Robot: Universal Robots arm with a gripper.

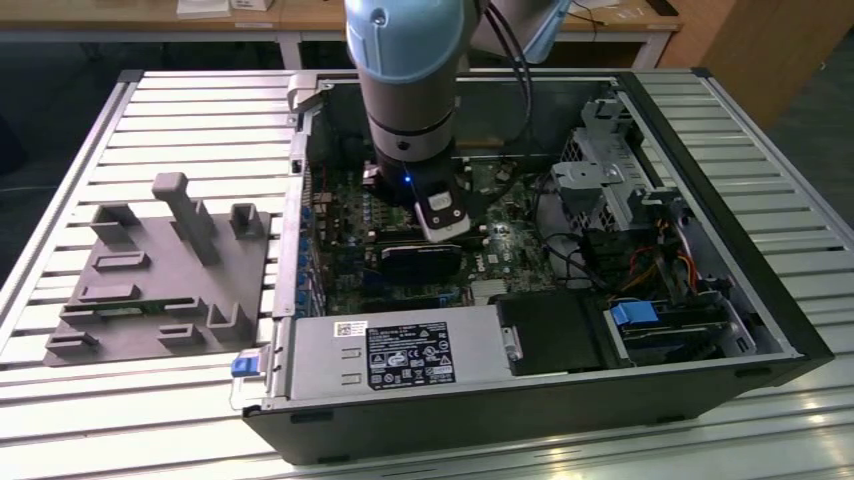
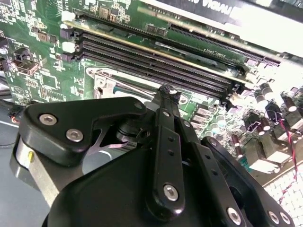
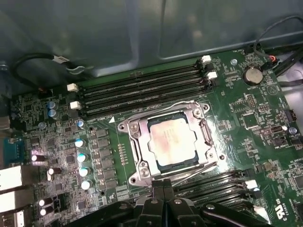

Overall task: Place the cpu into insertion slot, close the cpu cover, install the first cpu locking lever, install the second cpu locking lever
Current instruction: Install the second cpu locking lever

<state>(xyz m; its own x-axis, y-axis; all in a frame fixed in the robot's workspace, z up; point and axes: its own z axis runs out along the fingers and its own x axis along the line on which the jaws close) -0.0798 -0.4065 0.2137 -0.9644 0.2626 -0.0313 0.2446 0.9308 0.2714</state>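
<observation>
In the exterior view, a grey fixture plate [image 1: 160, 275] is seen at the left, and the gripper [image 1: 424, 250] is lowered into the open computer case [image 1: 534, 400] at centre. In the first wrist view, the cpu [image 3: 170, 142] is seated in the insertion slot [image 3: 154, 163] at frame centre, the cpu cover [image 3: 135, 130] is folded down around it, and wire locking levers [image 3: 187, 105] appear latched along its edges, so the task is judged nearly or fully done. The gripper fingers [image 3: 163, 191], at lower centre, are pressed together, empty.

Setting: robotics lab or test workshop. Evidence: slatted aluminium bench [image 1: 174, 110]; open desktop computer case [image 1: 534, 400] lying on its side; grey moulded parts fixture [image 1: 160, 280] beside it; wooden desks [image 1: 267, 20] along the wall behind; robot arm [image 1: 407, 90] overhead.
</observation>
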